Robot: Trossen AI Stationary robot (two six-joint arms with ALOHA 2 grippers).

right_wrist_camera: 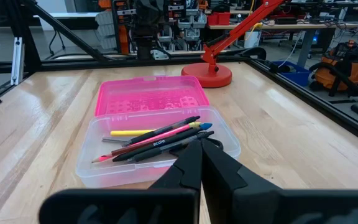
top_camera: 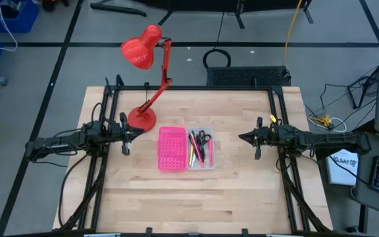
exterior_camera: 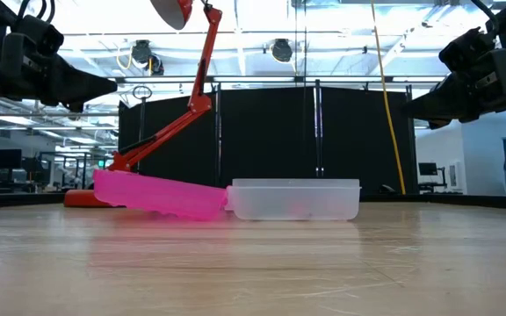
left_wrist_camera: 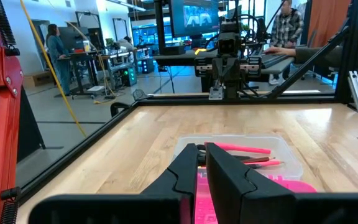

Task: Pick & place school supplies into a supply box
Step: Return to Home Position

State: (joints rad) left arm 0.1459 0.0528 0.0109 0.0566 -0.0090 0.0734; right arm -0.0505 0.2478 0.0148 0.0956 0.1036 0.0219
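Observation:
The supply box (top_camera: 201,149) is a clear tray resting flat on the table's middle, also seen in the low view (exterior_camera: 295,200). Inside it lie pink, yellow, blue and dark pens (right_wrist_camera: 157,138) and the black-handled scissors (top_camera: 204,138). My left gripper (top_camera: 139,131) hovers slightly open above the table, left of the pink tray, and its fingers point toward the box (left_wrist_camera: 201,148). My right gripper (top_camera: 242,137) hovers shut to the right of the box, pointing at it (right_wrist_camera: 199,144). In the low view both grippers hang well above the table.
A bright pink perforated tray (top_camera: 172,149) lies against the box's left side. A red desk lamp stands with its base (top_camera: 141,118) at the far left, close to my left gripper, and its head (top_camera: 141,50) lies beyond the table's far edge. Bare wood lies toward the near edge.

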